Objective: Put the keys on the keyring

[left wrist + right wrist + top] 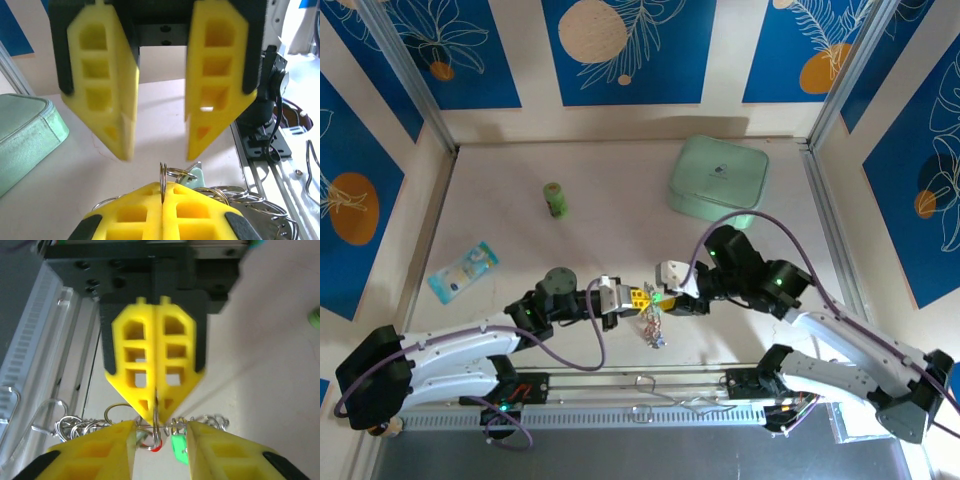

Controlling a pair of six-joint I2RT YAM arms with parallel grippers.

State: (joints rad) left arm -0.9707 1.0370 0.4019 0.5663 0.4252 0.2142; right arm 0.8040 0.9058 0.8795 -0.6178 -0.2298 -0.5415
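left hand (163,191): clamped on ring (162,172), edge-on | right hand (161,151): fingers apart, facing left hand, just beyond ring | keys (654,328): bunched under both hands; near front edge of surface (600,180)

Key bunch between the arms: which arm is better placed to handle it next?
Right, likely: the right fingers stand open facing the key bunch, free to grasp, while the left fingers are shut on its ring, holding it.
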